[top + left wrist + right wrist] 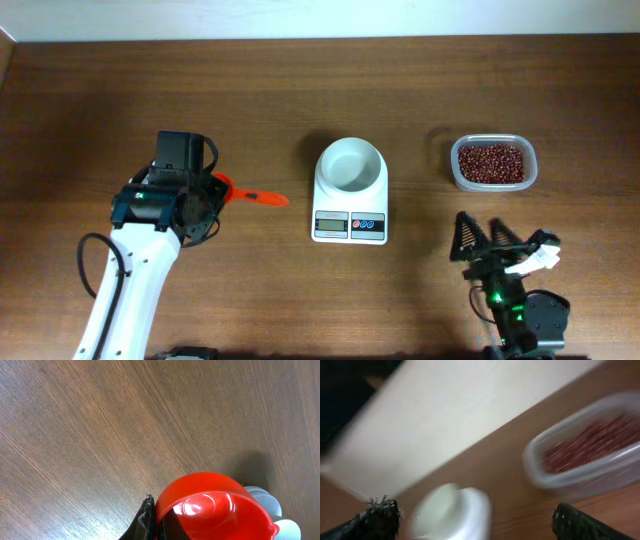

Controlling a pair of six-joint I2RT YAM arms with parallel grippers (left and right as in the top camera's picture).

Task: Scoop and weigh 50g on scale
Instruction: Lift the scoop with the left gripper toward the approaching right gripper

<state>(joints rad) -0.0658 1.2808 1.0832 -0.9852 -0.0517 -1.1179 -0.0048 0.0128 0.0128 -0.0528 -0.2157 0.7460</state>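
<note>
The wooden table carries 2 things in a row. The white scale sits at the centre (round bowl on top, display toward the robot), and the clear tub of red beans lies well apart to its right. Nearer the robot than the tub, the right gripper has its fingers spread wide, holding nothing. Left of the scale, the left gripper is clenched on the red scoop.

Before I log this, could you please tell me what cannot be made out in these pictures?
- Reading on the scale: too small in the overhead view.
- Hold of the left gripper on the red scoop: covered by the left arm overhead, cut off at the bottom edge of the left wrist view.
- Edges of the tub of red beans: blurred in the right wrist view.
</note>
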